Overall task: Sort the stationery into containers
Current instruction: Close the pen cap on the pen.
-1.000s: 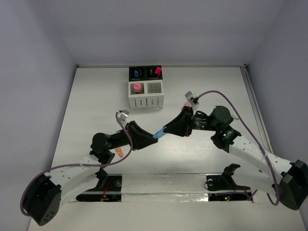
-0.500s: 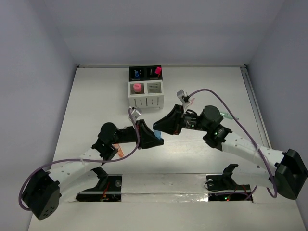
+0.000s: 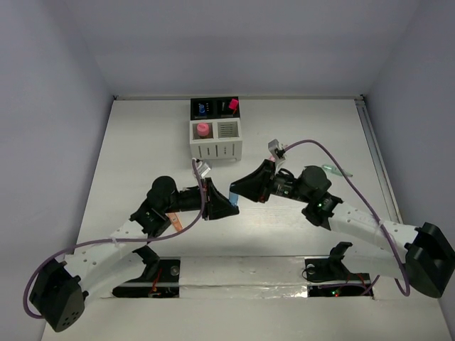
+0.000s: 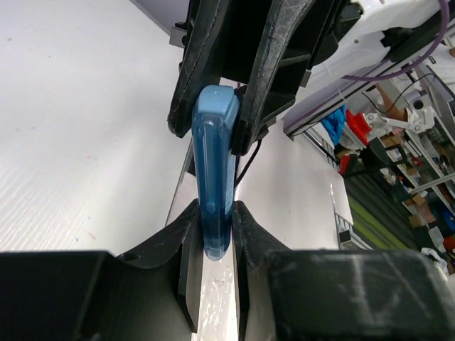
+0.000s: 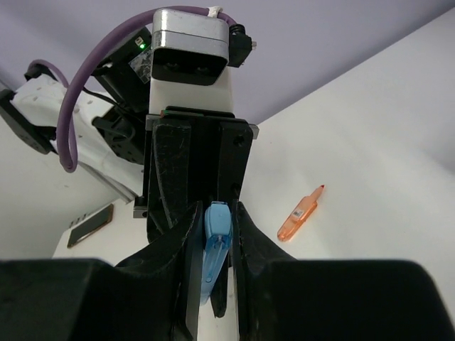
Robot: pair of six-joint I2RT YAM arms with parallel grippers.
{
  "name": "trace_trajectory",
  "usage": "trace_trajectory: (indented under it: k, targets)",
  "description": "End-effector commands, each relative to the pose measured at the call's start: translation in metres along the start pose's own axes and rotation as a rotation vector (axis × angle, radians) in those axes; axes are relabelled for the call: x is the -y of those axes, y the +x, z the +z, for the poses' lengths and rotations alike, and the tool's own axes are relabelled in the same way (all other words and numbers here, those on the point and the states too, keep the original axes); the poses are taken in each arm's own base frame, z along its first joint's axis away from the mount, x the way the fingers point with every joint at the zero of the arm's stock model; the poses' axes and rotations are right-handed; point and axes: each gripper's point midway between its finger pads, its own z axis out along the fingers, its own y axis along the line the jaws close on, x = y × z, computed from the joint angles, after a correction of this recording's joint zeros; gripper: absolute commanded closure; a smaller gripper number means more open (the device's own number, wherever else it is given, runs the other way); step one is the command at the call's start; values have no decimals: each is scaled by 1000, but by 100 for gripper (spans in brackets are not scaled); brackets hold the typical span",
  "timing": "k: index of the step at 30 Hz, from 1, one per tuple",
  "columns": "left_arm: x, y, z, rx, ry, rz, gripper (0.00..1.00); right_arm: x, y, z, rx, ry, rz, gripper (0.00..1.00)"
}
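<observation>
My two grippers meet tip to tip at the table's middle, left gripper (image 3: 223, 206) and right gripper (image 3: 236, 192). A translucent blue pen (image 4: 215, 163) runs between them. The left gripper (image 4: 215, 209) is shut on its lower end, and the right gripper (image 5: 217, 210) is shut on its pale blue cap end (image 5: 217, 226). In the top view a short stretch of the pen shows between the fingers. The containers (image 3: 215, 131) stand at the back middle. A pink item (image 3: 203, 129) sits in the left white cup, a blue one (image 3: 202, 109) and a pink one (image 3: 232, 105) in the black cups.
An orange pen (image 3: 176, 223) lies on the table by the left arm's elbow and shows in the right wrist view (image 5: 300, 213). A pale green pen (image 3: 334, 169) lies to the right, behind the right arm. The table's front rail (image 3: 242, 270) runs along the near edge.
The two grippers have moved only a little. The blue pen, seen spanning between them a second ago, still shows in part between both sets of fingers.
</observation>
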Motion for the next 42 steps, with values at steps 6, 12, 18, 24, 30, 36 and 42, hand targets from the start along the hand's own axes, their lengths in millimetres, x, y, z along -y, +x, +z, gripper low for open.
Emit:
trace_trajectory:
  k: [6, 12, 18, 24, 30, 36, 42]
  targets:
    - [88, -163, -12, 462, 119, 373, 100, 11, 142, -39, -418, 8, 266, 100]
    - [85, -175, -21, 492, 74, 396, 100, 14, 148, -38, -444, 29, 272, 100]
    - [87, -193, -42, 537, 13, 448, 100, 18, 157, -36, -478, 38, 281, 100]
    - [70, -198, -52, 549, -1, 409, 100, 1, 178, -32, -539, 10, 280, 100]
    - [67, -204, -51, 543, 16, 387, 100, 4, 186, -26, -537, 36, 283, 100]
    - [48, -185, -51, 505, -40, 337, 100, 28, 139, 0, -368, 182, 259, 100]
    - [20, -157, -52, 459, -108, 269, 92, 31, 84, 42, -202, 200, 283, 100]
